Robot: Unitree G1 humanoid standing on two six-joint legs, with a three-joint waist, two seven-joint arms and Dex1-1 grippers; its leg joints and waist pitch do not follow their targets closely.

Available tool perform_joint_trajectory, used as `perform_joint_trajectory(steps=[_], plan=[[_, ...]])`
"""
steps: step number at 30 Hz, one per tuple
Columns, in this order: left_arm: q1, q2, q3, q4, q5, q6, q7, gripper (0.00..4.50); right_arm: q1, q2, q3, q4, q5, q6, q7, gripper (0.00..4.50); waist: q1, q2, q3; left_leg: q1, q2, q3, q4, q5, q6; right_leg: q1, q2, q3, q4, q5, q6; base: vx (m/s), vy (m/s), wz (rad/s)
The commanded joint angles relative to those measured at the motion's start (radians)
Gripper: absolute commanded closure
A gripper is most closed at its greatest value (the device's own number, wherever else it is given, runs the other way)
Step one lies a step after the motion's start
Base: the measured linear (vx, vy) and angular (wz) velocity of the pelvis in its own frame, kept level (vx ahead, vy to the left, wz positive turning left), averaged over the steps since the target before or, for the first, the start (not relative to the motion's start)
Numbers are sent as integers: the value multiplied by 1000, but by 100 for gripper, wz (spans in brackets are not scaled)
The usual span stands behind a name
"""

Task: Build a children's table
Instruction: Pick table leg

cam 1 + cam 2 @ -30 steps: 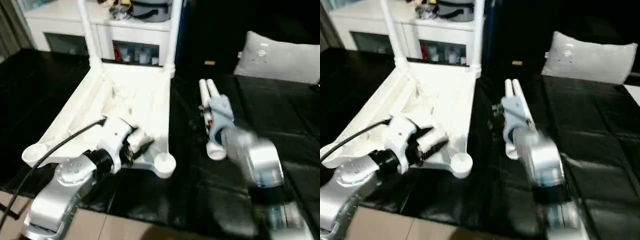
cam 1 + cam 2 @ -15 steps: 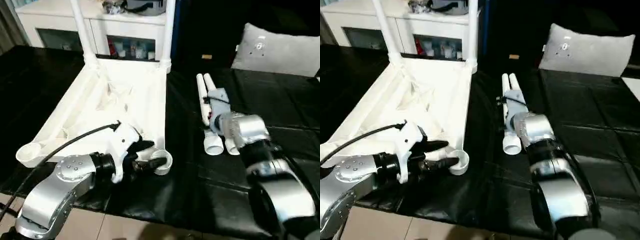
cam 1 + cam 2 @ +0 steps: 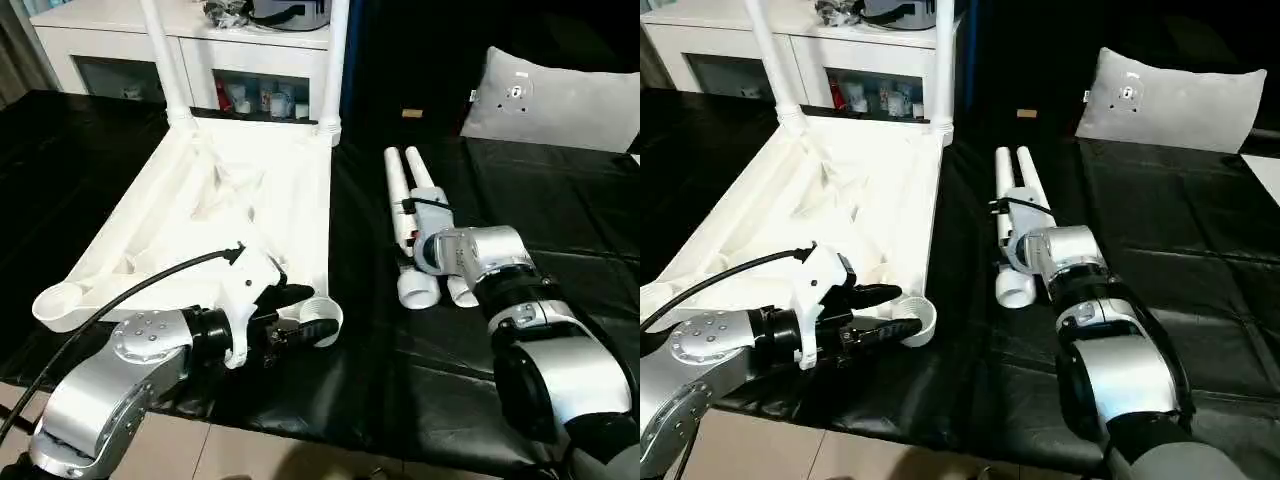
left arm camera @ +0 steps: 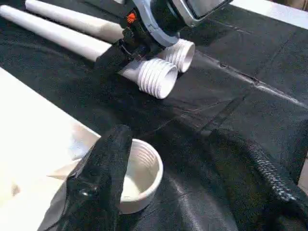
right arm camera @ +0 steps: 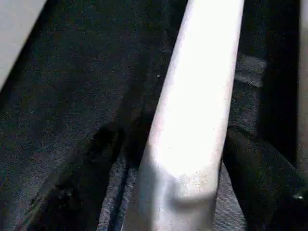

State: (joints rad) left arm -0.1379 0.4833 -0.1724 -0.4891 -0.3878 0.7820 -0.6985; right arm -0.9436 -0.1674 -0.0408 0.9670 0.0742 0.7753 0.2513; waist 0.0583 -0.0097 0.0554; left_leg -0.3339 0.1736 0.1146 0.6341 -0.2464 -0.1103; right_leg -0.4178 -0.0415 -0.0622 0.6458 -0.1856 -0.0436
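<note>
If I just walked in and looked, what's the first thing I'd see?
A big white table top lying upside down on the black cover, with two legs already standing up at its far corners. Beside it, two more white legs lie side by side, and the robot's right hand is down on one of them. The left hand sits at the near corner socket.

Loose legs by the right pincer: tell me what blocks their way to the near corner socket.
Nothing visible blocks it: bare black cover lies between the loose legs and the near corner socket, where the left pincer sits.
</note>
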Motion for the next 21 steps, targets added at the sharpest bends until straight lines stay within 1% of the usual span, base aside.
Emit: perform_joint_trajectory(steps=[1,2,3,4,5,6,7,10,11,12,13,14,17,18,20,21], plan=[[-21,4,-5,-11,10,0,8,110,-11,3,-1,28,10,16,28,120,3,6,-56,-23,23,16,-78,-103,3,67,-75,51,-87,-294,-158,0,0,0],[-21,4,-5,-10,10,0,8,110,-12,3,-1,30,10,16,28,124,2,7,-56,-24,24,15,-79,-104,2,68,-75,50,-86,-292,-159,0,0,0],[-22,3,-7,-7,12,-1,12,110,-14,3,5,45,11,18,42,139,2,4,-56,-24,25,14,-80,-111,0,68,-76,49,-87,-300,-158,0,0,0],[-22,3,-7,-7,11,-1,13,110,-14,3,7,48,11,19,48,154,2,5,-55,-25,24,15,-79,-117,-1,68,-78,49,-89,-309,-157,0,0,0],[-22,2,-8,-7,10,-2,15,110,-15,4,9,51,11,20,53,154,1,2,-55,-25,24,15,-79,-116,0,68,-78,49,-89,-313,-154,0,0,0],[-22,1,-7,-6,10,-2,19,110,-15,4,8,56,11,23,58,154,2,3,-56,-26,25,14,-80,-111,0,69,-79,49,-88,-313,-152,0,0,0],[-22,0,-7,-5,11,-3,22,110,-16,4,6,58,12,23,60,166,2,3,-55,-26,25,14,-80,-109,-1,68,-78,49,-88,-313,-151,0,0,0],[-26,-1,-13,-1,17,-2,33,110,-14,3,1,66,11,21,69,196,3,-1,-56,-26,25,15,-80,-102,1,69,-80,49,-88,-314,-148,0,0,0],[-26,-4,-12,0,17,-3,36,110,-13,3,-3,69,13,21,70,211,3,0,-55,-26,25,14,-80,-102,0,67,-79,49,-88,-316,-149,0,0,0],[-25,-7,-11,1,16,-3,40,110,-11,3,-5,73,13,19,71,211,2,-1,-55,-26,26,15,-81,-103,1,67,-79,49,-89,-318,-148,0,0,0],[-25,-8,-10,1,15,-2,43,110,-8,3,-4,74,12,20,74,211,2,0,-54,-26,25,15,-81,-107,0,67,-79,49,-89,-324,-147,0,0,0],[-25,-10,-9,4,16,-1,46,110,-4,5,-6,76,14,20,74,238,2,-1,-55,-26,25,15,-80,-108,1,67,-80,49,-90,-330,-144,0,0,0],[-27,-11,-15,11,24,0,54,110,4,7,-17,71,22,21,71,244,2,-1,-54,-25,26,14,-82,-113,1,66,-80,49,-91,-342,-137,0,0,0],[-29,-17,-14,15,25,-1,62,110,9,11,-39,63,39,18,67,251,2,-4,-53,-24,25,15,-82,-120,1,65,-79,48,-93,-354,-132,0,0,0],[-32,-22,-13,19,26,-4,69,110,17,12,-49,48,49,12,70,257,3,-2,-54,-24,25,15,-82,-117,0,65,-79,48,-93,-355,-127,0,0,0],[-34,-24,-13,22,29,-4,76,110,20,14,-64,41,59,5,61,257,4,-4,-54,-25,25,15,-83,-117,1,65,-80,48,-94,-357,-124,0,0,0]])
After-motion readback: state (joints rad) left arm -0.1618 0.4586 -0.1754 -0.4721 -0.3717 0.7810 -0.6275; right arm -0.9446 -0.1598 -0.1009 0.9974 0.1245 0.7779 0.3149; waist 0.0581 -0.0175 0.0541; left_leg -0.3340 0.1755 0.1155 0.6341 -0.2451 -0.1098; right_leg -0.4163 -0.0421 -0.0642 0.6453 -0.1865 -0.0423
